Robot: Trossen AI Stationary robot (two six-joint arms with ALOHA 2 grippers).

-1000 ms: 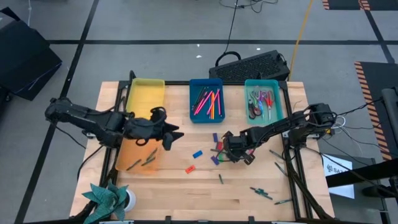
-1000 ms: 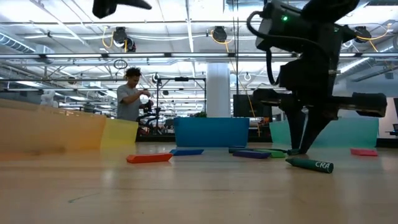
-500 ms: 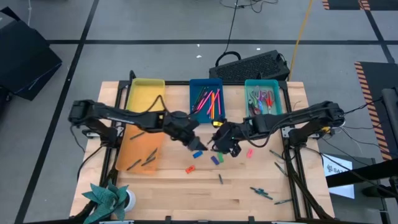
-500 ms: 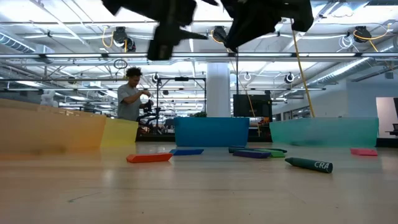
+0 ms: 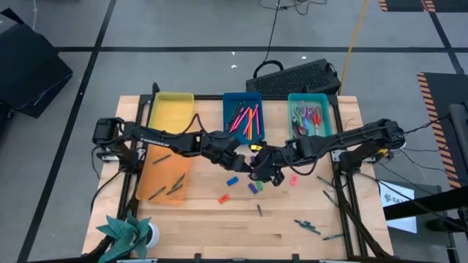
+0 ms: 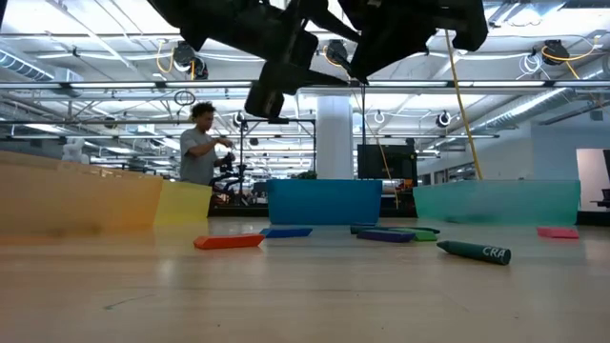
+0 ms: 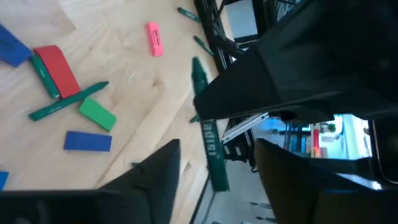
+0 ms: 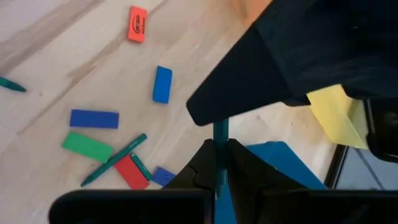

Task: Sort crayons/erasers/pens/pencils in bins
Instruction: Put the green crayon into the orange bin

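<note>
Both grippers meet above the middle of the table. My right gripper [image 5: 258, 166] [image 8: 221, 167] is shut on a green stick [image 8: 219, 140]. My left gripper [image 5: 238, 162] [image 7: 217, 171] is open, one finger on either side of that stick [image 7: 210, 146], apart from it. On the wood below lie erasers: red [image 5: 224, 198], blue [image 5: 232, 180], pink [image 5: 293, 179], green [image 7: 97, 114]. The bins stand at the left and far side: yellow [image 5: 162, 117], orange [image 5: 146, 183], blue [image 5: 228, 128], teal [image 5: 327, 120]. My right gripper pinches the green stick [image 8: 219, 155] between its two fingers. A length of it runs on past the fingertips toward the left gripper. The stick is lifted clear, well above the table.
A black case [image 5: 296, 77] lies behind the bins. Loose green sticks [image 5: 307, 226] lie at the near right, and one green crayon [image 6: 474, 252] near the low camera. A potted plant sits at the near left corner. A person [image 6: 200, 143] stands far behind.
My right gripper has risen from the table with the green stick and gone a little toward the left. My left gripper has travelled from over the orange bin toward the table's right, to the middle, and now stands at the stick.
</note>
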